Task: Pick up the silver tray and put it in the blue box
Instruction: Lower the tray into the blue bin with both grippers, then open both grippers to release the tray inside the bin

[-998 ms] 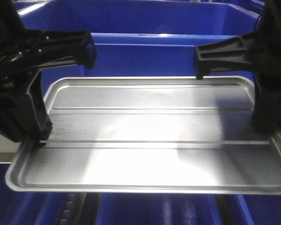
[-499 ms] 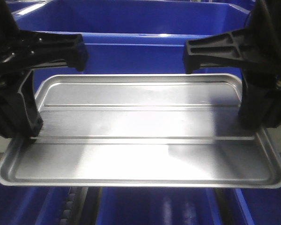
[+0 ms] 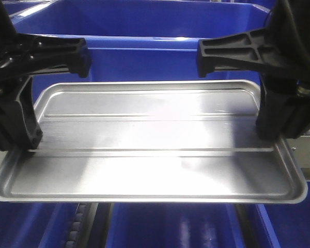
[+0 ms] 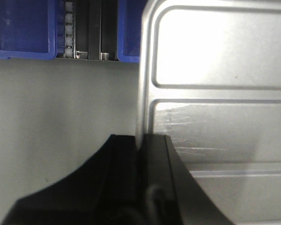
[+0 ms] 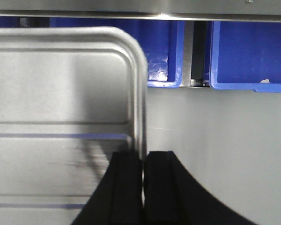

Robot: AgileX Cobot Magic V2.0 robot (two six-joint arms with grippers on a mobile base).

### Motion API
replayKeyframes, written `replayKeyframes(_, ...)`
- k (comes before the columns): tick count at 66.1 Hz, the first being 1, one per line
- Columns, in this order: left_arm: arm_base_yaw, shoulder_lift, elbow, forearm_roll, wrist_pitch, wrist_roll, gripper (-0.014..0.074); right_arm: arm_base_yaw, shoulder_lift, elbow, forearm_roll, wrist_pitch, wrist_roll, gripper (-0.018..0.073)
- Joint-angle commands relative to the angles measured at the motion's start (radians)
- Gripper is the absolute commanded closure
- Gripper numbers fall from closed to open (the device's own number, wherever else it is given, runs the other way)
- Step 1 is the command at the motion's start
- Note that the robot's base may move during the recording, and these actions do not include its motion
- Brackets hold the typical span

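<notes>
Silver tray (image 3: pixel 144 139) edges clamped by L end effector (image 4: pixel 140 149) & R end effector (image 5: pixel 144 161).

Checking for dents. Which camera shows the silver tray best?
The front-facing view: the silver tray shows nearly whole, four corners and both ridges. The left wrist view shows only one end, its rim pinched by the left gripper; the right wrist view shows the other end, pinched by the right gripper.
</notes>
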Motion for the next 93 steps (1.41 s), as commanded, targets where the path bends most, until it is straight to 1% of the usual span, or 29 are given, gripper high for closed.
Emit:
replayKeyframes(1, 0.005, -0.028, -0.025, 0.044, 0.032, 0.001, 0.0700, -0.010, -0.027, -0.021, -0.071, 0.018, -0.003, 0.0510)
replayKeyframes(9, 0.005, -0.037, -0.080, 0.037, 0.073, 0.011, 0.0700, -0.010, -0.044, -0.062, -0.063, 0.039, -0.033, 0.0510)
replayKeyframes(13, 0.005, -0.046, -0.121, 0.054, 0.093, 0.017, 0.0700, -0.010, -0.054, -0.093, -0.064, 0.046, -0.051, 0.0510)
replayKeyframes(16, 0.005, -0.050, -0.154, 0.082, 0.108, 0.024, 0.0700, -0.013, -0.059, -0.126, -0.074, 0.050, -0.070, 0.0510)
replayKeyframes(21, 0.005, -0.048, -0.215, 0.099, 0.125, 0.057, 0.0700, -0.015, -0.060, -0.174, -0.079, 0.052, -0.110, 0.0510)
replayKeyframes(29, 0.005, -0.042, -0.311, 0.111, 0.116, 0.126, 0.0700, -0.031, -0.060, -0.244, -0.078, 0.046, -0.179, 0.0510)
replayKeyframes(35, 0.010, -0.023, -0.390, 0.159, 0.116, 0.146, 0.0700, -0.074, -0.060, -0.300, -0.077, 0.041, -0.224, 0.0510)
replayKeyframes(38, 0.028, -0.010, -0.435, 0.165, 0.104, 0.177, 0.0700, -0.105, -0.060, -0.340, -0.077, 0.022, -0.259, 0.0510)
replayKeyframes(43, 0.068, 0.015, -0.501, 0.149, 0.076, 0.238, 0.0700, -0.157, -0.059, -0.388, -0.064, -0.015, -0.308, 0.0510)
replayKeyframes(52, 0.171, 0.088, -0.628, 0.060, -0.005, 0.366, 0.0700, -0.256, -0.032, -0.482, 0.011, -0.072, -0.416, 0.0510)
replayKeyframes(57, 0.216, 0.128, -0.681, 0.012, -0.052, 0.413, 0.0700, -0.296, -0.002, -0.520, 0.017, -0.127, -0.458, 0.0510)
replayKeyframes(59, 0.233, 0.148, -0.701, -0.005, -0.072, 0.428, 0.0700, -0.320, 0.019, -0.534, 0.017, -0.174, -0.476, 0.0509)
replayKeyframes(62, 0.252, 0.174, -0.721, -0.019, -0.091, 0.432, 0.0700, -0.342, 0.037, -0.548, 0.017, -0.211, -0.484, 0.0509)
replayKeyframes(68, 0.289, 0.214, -0.739, -0.021, -0.145, 0.432, 0.0700, -0.377, 0.086, -0.571, 0.017, -0.295, -0.489, 0.0509)
replayKeyframes(76, 0.339, 0.261, -0.739, -0.021, -0.236, 0.432, 0.0700, -0.407, 0.149, -0.586, 0.017, -0.398, -0.489, 0.0509)
replayKeyframes(83, 0.372, 0.299, -0.739, -0.021, -0.289, 0.432, 0.0700, -0.433, 0.201, -0.592, 0.017, -0.465, -0.489, 0.0509)
replayKeyframes(93, 0.404, 0.351, -0.739, 0.010, -0.376, 0.432, 0.0700, -0.473, 0.272, -0.592, 0.016, -0.561, -0.489, 0.0509)
